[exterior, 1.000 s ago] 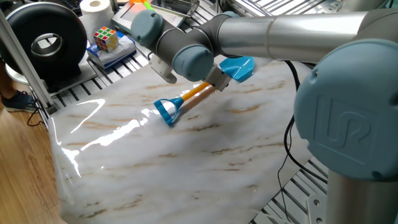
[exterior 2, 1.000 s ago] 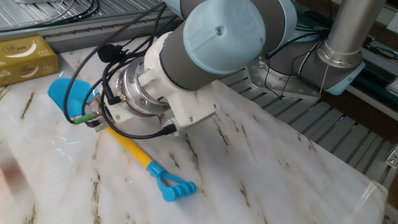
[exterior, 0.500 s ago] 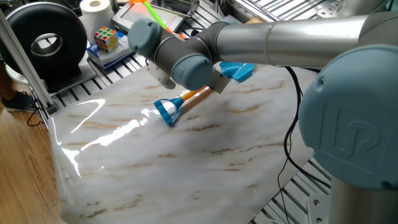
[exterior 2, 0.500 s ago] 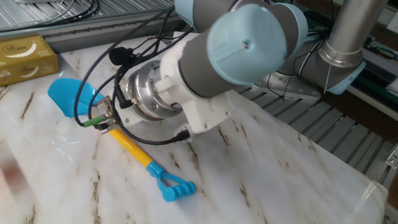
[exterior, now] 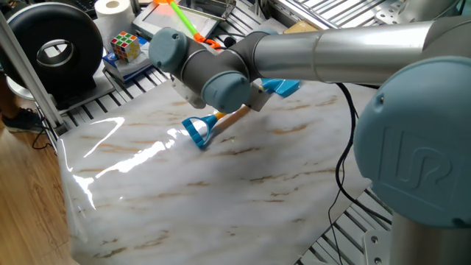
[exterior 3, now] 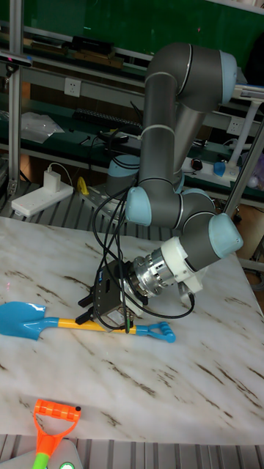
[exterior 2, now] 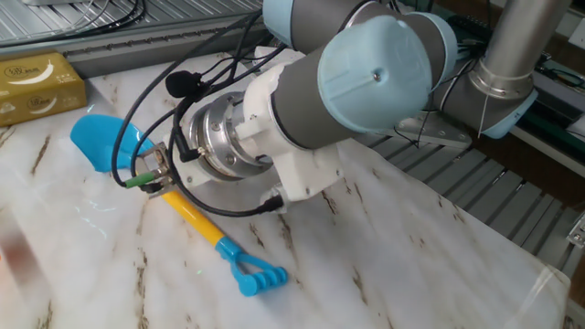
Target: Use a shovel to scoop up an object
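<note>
Down on the marble table (exterior 3: 213,381) the gripper (exterior 3: 110,316) sits low over the shovel (exterior 2: 187,217) shaft, though I can't tell whether it's clamped. The block (exterior 2: 37,84) waits just beyond the blade. A loose pinch could let the shovel twist sideways.

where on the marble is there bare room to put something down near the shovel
Bare marble table runs from the shovel's loop end toward the near edge, and beyond the arm in the other fixed view. It is crowded at the shaft under the gripper, and between the blade and the tan block.
</note>
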Tool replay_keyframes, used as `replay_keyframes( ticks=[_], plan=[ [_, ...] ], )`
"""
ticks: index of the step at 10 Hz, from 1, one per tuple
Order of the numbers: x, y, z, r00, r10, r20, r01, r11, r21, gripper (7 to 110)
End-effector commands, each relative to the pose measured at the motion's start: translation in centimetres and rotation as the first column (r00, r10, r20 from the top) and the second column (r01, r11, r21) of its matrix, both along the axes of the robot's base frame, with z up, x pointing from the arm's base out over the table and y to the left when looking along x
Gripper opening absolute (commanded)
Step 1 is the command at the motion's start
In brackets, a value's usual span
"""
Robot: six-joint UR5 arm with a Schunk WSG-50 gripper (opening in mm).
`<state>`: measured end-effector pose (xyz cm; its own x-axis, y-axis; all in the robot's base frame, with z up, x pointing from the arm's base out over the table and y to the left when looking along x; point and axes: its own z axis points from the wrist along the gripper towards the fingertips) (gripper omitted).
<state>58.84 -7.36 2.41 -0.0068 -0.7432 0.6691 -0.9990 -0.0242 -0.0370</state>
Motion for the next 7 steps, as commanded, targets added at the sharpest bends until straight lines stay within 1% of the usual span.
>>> replay_keyframes(
  ticks=[1, 2, 5, 7],
  plan=[
    [0.31, 0.02, -0.75, 1.000, -0.009, -0.003, 0.009, 1.000, 0.011, 44],
    [0.39, -0.18, -0.81, 1.000, -0.008, -0.004, 0.008, 1.000, 0.006, 44],
    [0.39, 0.18, -1.02, 1.000, -0.021, 0.008, 0.021, 0.999, 0.024, 44],
    [0.44, 0.18, -1.03, 1.000, -0.020, 0.009, 0.020, 1.000, 0.024, 44]
  ],
)
